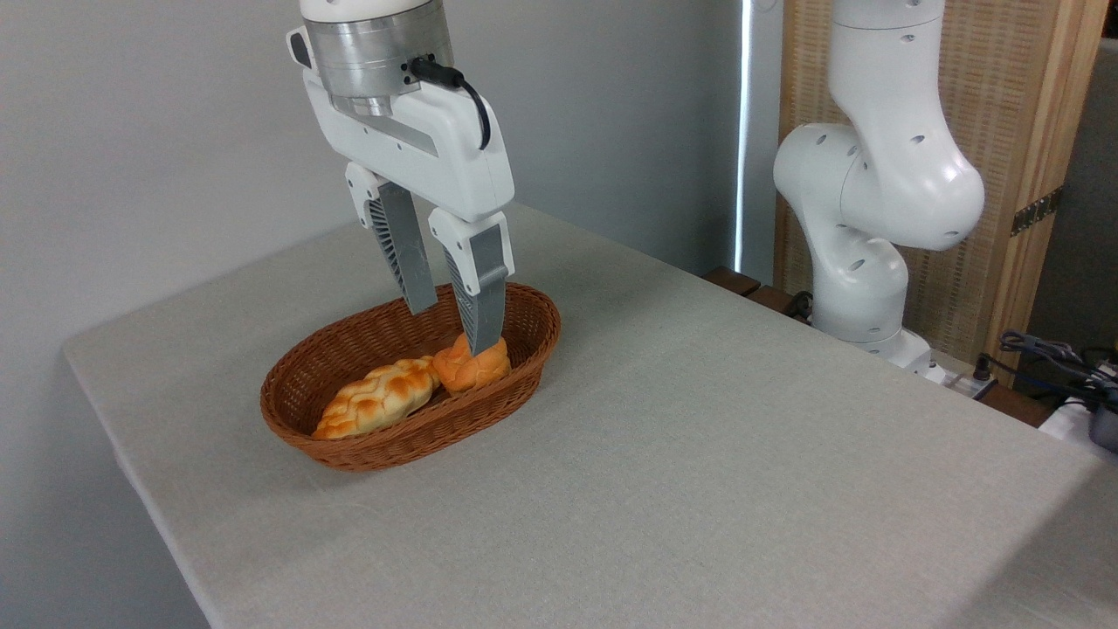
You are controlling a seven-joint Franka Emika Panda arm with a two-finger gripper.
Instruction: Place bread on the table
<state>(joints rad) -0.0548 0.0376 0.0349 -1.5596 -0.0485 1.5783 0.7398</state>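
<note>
The bread (377,397), a long braided golden-brown loaf, lies in the left half of a brown wicker basket (367,450) on the light grey table (699,454). A small round orange bun (472,369) rests against the loaf's right end. My gripper (452,328) hangs over the basket's right half with its grey fingers apart and open, nothing between them. The near fingertip (486,336) reaches down in front of the bun; the far fingertip (419,301) is above the basket's back rim. The loaf lies to the lower left of the fingers, untouched.
The arm's white base and lower links (873,218) stand at the table's far right edge. Cables and a dark device (1061,367) sit past that edge. A wooden screen (1022,131) and a grey wall stand behind.
</note>
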